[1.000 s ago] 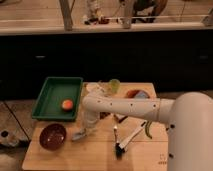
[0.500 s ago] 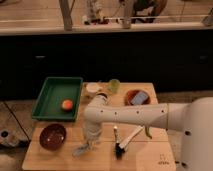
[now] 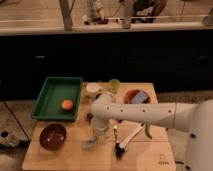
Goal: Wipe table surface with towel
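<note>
Arm casing (image 3: pixel 145 114) smooth, white, tubular, matte, widening into a bulky rounded white shell (image 3: pixel 200 131) at frame right; elbow joint (image 3: pixel 103 106) a rounded white housing; gripper (image 3: pixel 96 139) at the arm's lower end, over the table's front, pale grey-white, detail indistinct.

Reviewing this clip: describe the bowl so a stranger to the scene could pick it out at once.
Start at the wooden table and find the green tray at its left. The bowl sits just in front of that tray, at the table's front left corner, left of the pincer and towel. It is the darker red-brown round dish there.
</note>
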You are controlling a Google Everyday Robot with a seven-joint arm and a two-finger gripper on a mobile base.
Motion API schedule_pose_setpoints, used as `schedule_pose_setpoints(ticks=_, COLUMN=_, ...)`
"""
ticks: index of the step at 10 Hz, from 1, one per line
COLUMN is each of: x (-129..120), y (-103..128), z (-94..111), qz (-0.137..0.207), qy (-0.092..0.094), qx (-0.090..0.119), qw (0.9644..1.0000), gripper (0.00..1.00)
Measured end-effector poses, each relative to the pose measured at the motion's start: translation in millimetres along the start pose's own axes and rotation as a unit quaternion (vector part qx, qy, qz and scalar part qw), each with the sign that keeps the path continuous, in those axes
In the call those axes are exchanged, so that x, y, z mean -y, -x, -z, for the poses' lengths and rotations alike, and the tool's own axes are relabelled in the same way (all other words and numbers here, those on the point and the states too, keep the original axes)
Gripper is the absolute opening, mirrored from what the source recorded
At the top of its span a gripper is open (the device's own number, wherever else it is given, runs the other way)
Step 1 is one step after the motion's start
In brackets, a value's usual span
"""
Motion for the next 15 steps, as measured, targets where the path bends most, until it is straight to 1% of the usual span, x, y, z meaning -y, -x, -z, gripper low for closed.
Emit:
schedule_pose_setpoints(ticks=1, x=14.9, y=-10.3, z=2.8, qz=0.000, qy=-0.006, qx=-0.005, qw=1.0000, gripper=0.00)
schedule_pose_setpoints(ticks=2, x=25.9, y=-13.8, z=4.7, qz=0.004, qy=-0.011, qx=-0.005, qw=0.9999, gripper=0.00)
schedule_pose_setpoints(ticks=3, x=38.2, y=-12.5, z=4.8, qz=0.012, qy=-0.016, qx=-0.002, qw=0.9998, gripper=0.00)
schedule_pose_setpoints(ticks=4, x=47.5, y=-5.9, z=3.6, qz=0.022, qy=-0.018, qx=0.005, qw=0.9996, gripper=0.00)
schedule_pose_setpoints(ticks=5, x=58.9, y=9.3, z=1.0, qz=0.041, qy=-0.021, qx=0.018, qw=0.9988, gripper=0.00)
schedule_pose_setpoints(ticks=6, x=62.4, y=20.4, z=-0.4, qz=0.053, qy=-0.022, qx=0.027, qw=0.9980, gripper=0.00)
schedule_pose_setpoints(ticks=7, x=57.5, y=35.5, z=-3.2, qz=0.068, qy=-0.019, qx=0.038, qw=0.9968, gripper=0.00)
schedule_pose_setpoints(ticks=8, x=45.7, y=47.7, z=-6.1, qz=0.078, qy=-0.013, qx=0.047, qw=0.9958, gripper=0.00)
schedule_pose_setpoints(ticks=10, x=18.7, y=64.4, z=-10.3, qz=0.086, qy=0.002, qx=0.059, qw=0.9946, gripper=0.00)
schedule_pose_setpoints(ticks=11, x=2.1, y=67.0, z=-11.5, qz=0.082, qy=0.011, qx=0.061, qw=0.9947, gripper=0.00)
schedule_pose_setpoints(ticks=12, x=-12.6, y=60.5, z=-10.7, qz=0.073, qy=0.017, qx=0.057, qw=0.9956, gripper=0.00)
schedule_pose_setpoints(ticks=13, x=-21.0, y=53.2, z=-9.7, qz=0.065, qy=0.019, qx=0.053, qw=0.9963, gripper=0.00)
schedule_pose_setpoints(ticks=14, x=-31.6, y=36.0, z=-7.5, qz=0.047, qy=0.025, qx=0.043, qw=0.9977, gripper=0.00)
schedule_pose_setpoints(ticks=15, x=-30.8, y=29.0, z=-6.3, qz=0.039, qy=0.024, qx=0.039, qw=0.9982, gripper=0.00)
